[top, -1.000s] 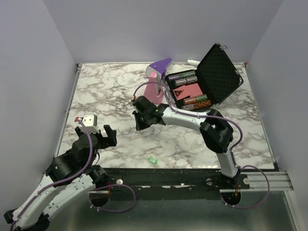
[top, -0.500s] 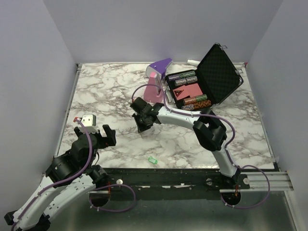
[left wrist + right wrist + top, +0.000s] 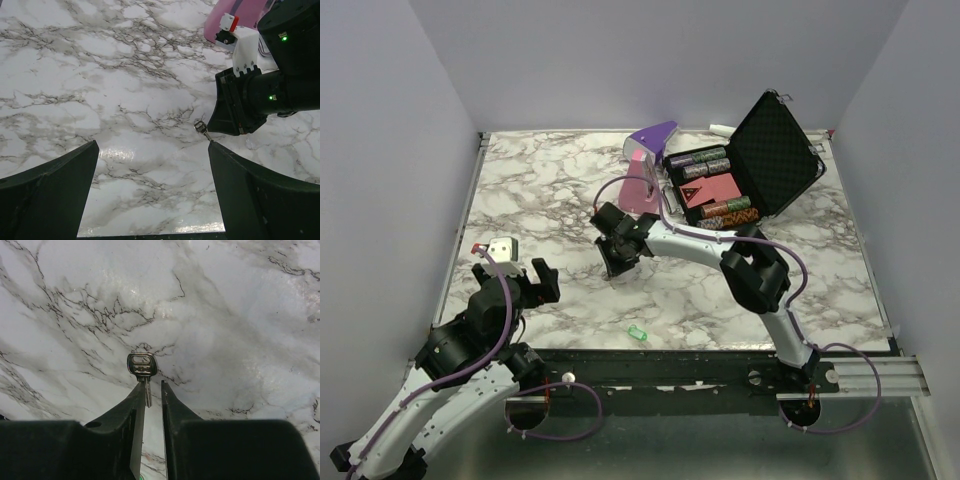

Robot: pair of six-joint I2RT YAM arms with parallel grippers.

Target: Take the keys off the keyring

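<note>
An open black case (image 3: 775, 140) sits on the marble table (image 3: 540, 190) with a purple-and-pink wedge (image 3: 645, 165) just beside its left side. Left of the case and nearer, the right gripper (image 3: 617, 264) points down at the marble, and nearer still lies a tiny green key (image 3: 637, 332) tag. Far to the case's left, the left gripper (image 3: 515, 278) hovers, jaws spread wide.

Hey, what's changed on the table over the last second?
The right arm swung its elbow left; the right gripper shifted only slightly. Its jaws stand a little apart around the silver key, which looks unpinched; the overhead view cannot show a release. The left gripper, green key tag and open case stayed about where they were.
</note>
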